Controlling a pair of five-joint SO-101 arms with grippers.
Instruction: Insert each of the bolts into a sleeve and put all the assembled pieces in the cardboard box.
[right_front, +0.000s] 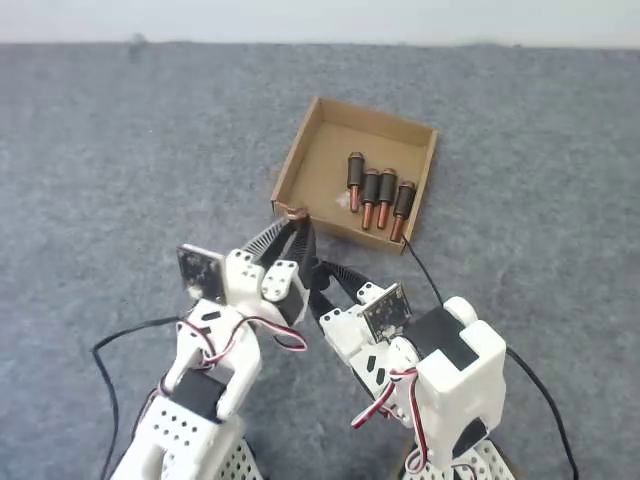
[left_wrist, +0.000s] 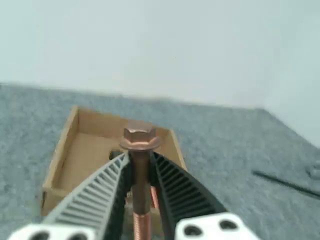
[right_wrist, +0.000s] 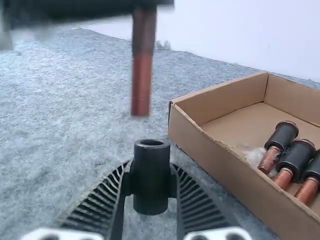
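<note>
while four finished pieces (right_front: 378, 195) lie side by side in the cardboard box (right_front: 296, 160), toward the far edge of the bench (right_front: 120, 150), one pair is not yet joined. the left pincer (left_wrist: 140, 161) is closed on a bolt (left_wrist: 138, 137), head up, just beside the near wall of the box. the right pincer (right_wrist: 150, 169) clamps a sleeve (right_wrist: 150, 180) upright below it. the bolt tip hangs above the sleeve mouth, apart from it. i think the insertion and the drop into the box are left.
</note>
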